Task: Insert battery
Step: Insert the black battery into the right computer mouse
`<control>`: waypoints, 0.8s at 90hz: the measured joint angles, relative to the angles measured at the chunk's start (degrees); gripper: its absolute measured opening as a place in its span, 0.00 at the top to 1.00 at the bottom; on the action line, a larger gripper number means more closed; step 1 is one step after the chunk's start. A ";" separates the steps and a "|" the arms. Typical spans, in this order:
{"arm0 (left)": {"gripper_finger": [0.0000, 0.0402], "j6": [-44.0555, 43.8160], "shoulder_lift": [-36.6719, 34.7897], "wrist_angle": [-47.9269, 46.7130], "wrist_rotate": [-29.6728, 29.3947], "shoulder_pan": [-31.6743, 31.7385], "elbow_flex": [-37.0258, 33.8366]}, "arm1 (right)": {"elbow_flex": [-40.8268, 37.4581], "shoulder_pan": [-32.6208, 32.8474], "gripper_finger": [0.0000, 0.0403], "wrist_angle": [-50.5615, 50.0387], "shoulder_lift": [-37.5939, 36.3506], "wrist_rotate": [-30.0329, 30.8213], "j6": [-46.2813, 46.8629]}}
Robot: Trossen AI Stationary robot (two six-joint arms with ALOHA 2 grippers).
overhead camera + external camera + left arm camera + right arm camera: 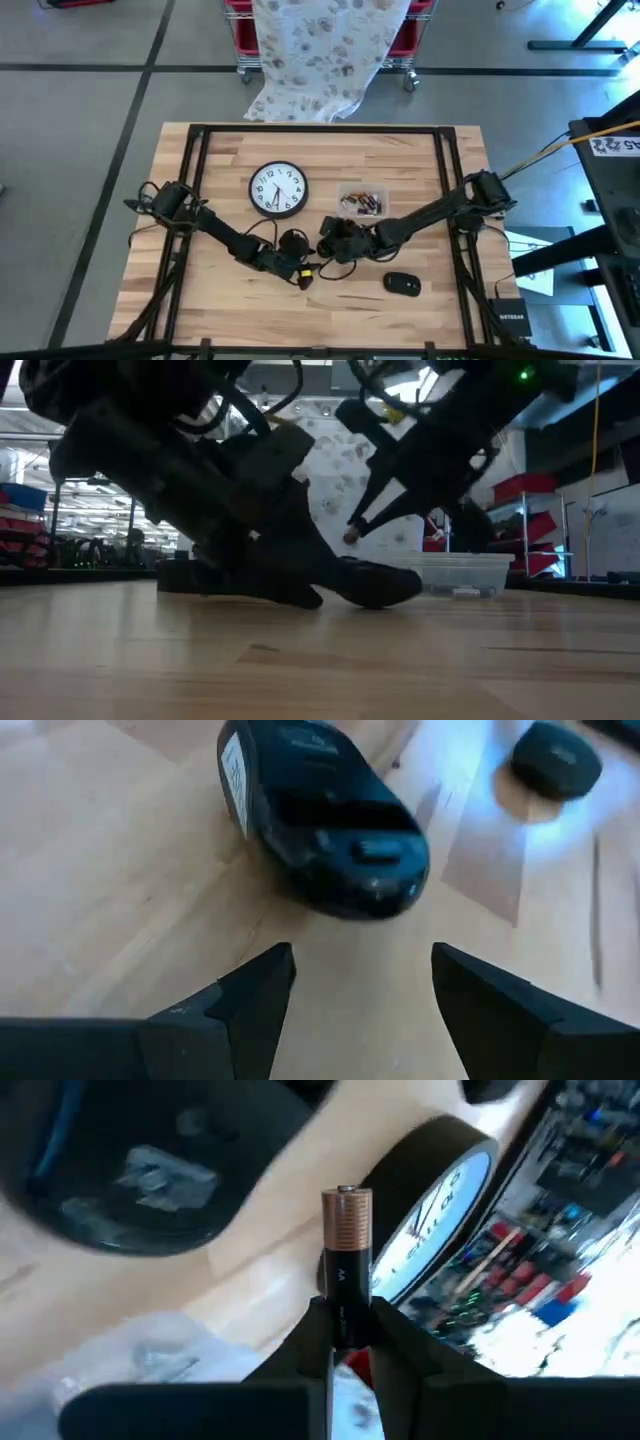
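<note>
Overhead looks straight down; low view level across the table (200,160); wrists close.

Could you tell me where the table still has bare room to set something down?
The front left corner of the table is bare, as is the back strip behind the clock and tray. The middle is crowded: both grippers meet there, the right gripper holding a battery, with a mouse just in front.

My two arms are dark, jointed links with black cables looping off them. The left gripper (355,995) ends in matte black wedge-shaped fingers (255,995); I see a green light on one arm.
</note>
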 joint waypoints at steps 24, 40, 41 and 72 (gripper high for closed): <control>0.44 -0.27 0.32 0.03 -6.51 1.78 -0.09 | 0.00 0.13 0.95 5.68 2.27 2.56 -11.07; 0.44 -0.54 0.32 0.06 -6.01 2.95 -0.07 | 0.00 1.16 0.95 6.45 2.23 1.38 -14.43; 0.44 -0.34 0.32 0.11 -6.01 2.99 -0.09 | 0.00 1.16 0.95 6.39 2.23 1.37 -14.36; 0.44 -0.12 0.31 0.16 -5.77 3.25 -0.07 | -0.07 0.18 0.95 2.96 2.27 3.06 -10.92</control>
